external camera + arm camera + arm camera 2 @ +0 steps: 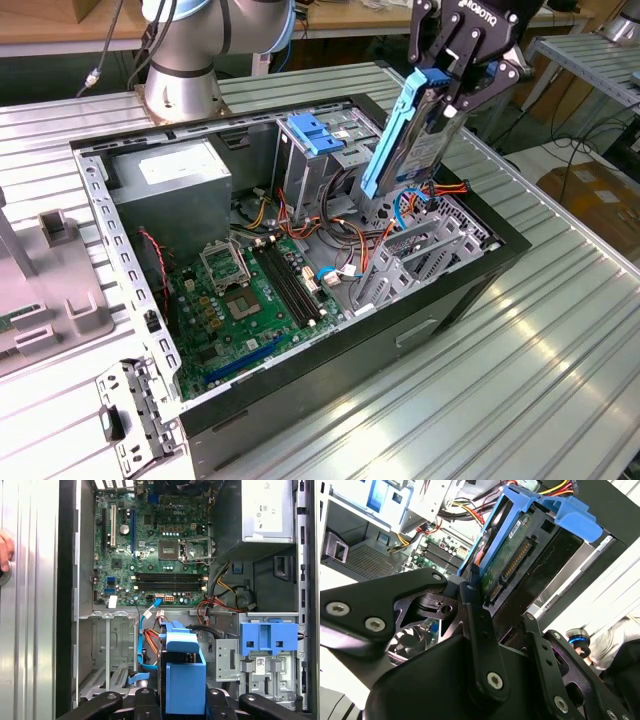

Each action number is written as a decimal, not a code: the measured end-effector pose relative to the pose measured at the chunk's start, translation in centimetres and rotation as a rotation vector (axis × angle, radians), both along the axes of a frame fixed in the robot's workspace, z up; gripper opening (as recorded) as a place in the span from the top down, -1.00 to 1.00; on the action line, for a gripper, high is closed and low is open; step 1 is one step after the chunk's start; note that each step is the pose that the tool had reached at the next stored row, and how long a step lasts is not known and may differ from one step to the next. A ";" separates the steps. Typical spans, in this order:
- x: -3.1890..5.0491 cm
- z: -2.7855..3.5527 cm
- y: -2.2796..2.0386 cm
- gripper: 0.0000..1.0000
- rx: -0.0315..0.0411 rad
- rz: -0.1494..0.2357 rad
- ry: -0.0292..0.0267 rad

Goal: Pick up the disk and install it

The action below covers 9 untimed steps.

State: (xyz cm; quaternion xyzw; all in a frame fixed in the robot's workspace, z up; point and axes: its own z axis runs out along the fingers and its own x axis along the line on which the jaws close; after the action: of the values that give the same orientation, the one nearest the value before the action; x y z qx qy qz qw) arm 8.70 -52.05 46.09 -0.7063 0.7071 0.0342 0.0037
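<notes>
Disk (420, 140) is held clamped, tilted, by the gripper (460, 85) over the case (330, 365). Transport is judged in hand; alignment with the cage (318, 150), at nine o'clock, is called for.

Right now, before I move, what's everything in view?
disk: 1, silver with blue rails, tilted above the case
computer case: 1, black, open on the table
motherboard: 1, green, on the case floor
power supply: 1, grey, inside the case
drive cage: 1, grey with blue latch, beside the power supply
cables: several, red, orange, yellow, blue, below the disk
table: 1, silver slatted, under the case
arm: 1, silver and blue, behind the case
gripper: 1, black, shut on the disk
</notes>
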 end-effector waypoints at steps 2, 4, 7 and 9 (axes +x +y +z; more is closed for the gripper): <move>0.00 0.00 -0.15 0.28 0.0002 0.000 0.0000; 0.00 0.02 -0.26 0.28 0.0004 0.000 0.0000; 0.00 0.25 -0.32 0.28 0.0030 0.000 0.0000; 0.00 0.38 -0.38 0.28 0.0048 0.000 0.0000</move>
State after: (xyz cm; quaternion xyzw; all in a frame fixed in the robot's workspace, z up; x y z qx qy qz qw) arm 8.71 -52.44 46.47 -0.7063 0.7070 0.0358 0.0054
